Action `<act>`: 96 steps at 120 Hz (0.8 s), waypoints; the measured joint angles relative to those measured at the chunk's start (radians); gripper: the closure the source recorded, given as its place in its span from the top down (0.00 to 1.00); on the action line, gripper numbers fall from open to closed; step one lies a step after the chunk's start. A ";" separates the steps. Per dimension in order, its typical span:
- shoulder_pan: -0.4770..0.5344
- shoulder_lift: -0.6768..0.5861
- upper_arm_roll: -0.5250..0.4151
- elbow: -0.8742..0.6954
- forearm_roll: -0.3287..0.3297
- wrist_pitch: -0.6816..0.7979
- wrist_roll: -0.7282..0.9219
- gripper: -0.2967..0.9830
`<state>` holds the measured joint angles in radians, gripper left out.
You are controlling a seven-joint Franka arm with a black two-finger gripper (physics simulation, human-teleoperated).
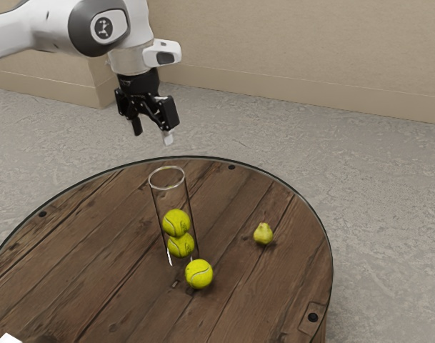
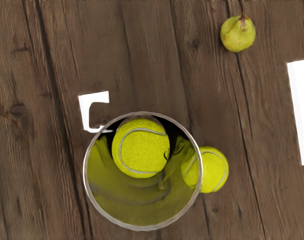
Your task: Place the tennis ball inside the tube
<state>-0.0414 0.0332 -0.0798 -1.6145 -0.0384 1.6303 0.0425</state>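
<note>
My gripper [image 1: 152, 132] is up in the air above the table's far edge, higher than the tube, its two fingers apart with nothing between them. The clear tube [image 1: 158, 207] stands upright on the table with two tennis balls stacked inside, the upper one [image 1: 176, 222] resting on the lower one [image 1: 181, 246]. A loose tennis ball [image 1: 198, 274] lies on the wood beside the tube's base. From above, in the wrist view, the tube's rim [image 2: 85, 172] surrounds the upper ball [image 2: 141, 148], and the loose ball [image 2: 215, 170] is partly behind the rim.
A green pear [image 1: 263, 234] sits on the round wooden table [image 1: 96, 250], off to the exterior view's right of the tube; the wrist view has the pear [image 2: 237, 34] too. A white piece [image 1: 8, 339] is at the exterior view's lower left edge.
</note>
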 joint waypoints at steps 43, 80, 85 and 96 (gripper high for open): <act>0.041 -0.025 -0.034 -0.022 -0.001 -0.009 0.000 0.77; -0.080 -0.172 -0.083 -0.385 -0.044 0.177 -0.074 0.77; -0.079 -0.173 -0.086 -0.414 -0.047 0.209 -0.085 0.77; -0.076 -0.175 -0.087 -0.502 -0.055 0.294 -0.119 0.77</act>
<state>-0.1174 -0.1414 -0.1669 -2.1164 -0.0936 1.9246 -0.0761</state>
